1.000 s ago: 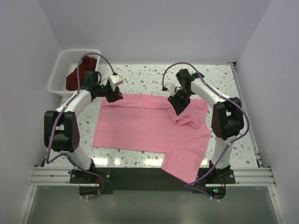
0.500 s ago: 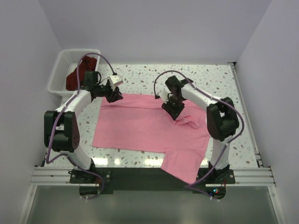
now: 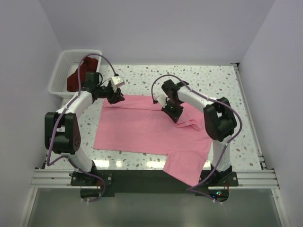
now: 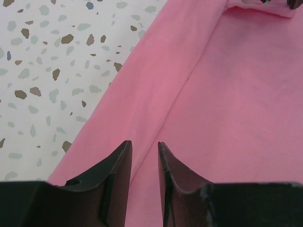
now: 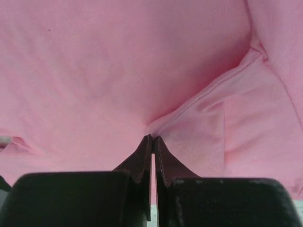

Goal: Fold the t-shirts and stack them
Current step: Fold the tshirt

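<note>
Two arms, two shirts, one basket, on a speckled white table [image 3: 222,80] between pale walls [image 3: 142,28]. The pink shirt [image 3: 137,130] lies spread beneath both tools: the right gripper [image 3: 174,116] is pinched shut on a fold of it, and the left gripper [image 3: 118,100] hangs narrowly parted over its far edge. Beyond the left gripper, the maroon shirt [image 3: 75,79] sits in the white basket [image 3: 64,59].

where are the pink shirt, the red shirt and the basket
pink shirt [image 3: 137,127], top view, flat middle of its body
red shirt [image 3: 72,82], top view, bunched cloth inside basket
basket [image 3: 60,66], top view, left wall
</note>
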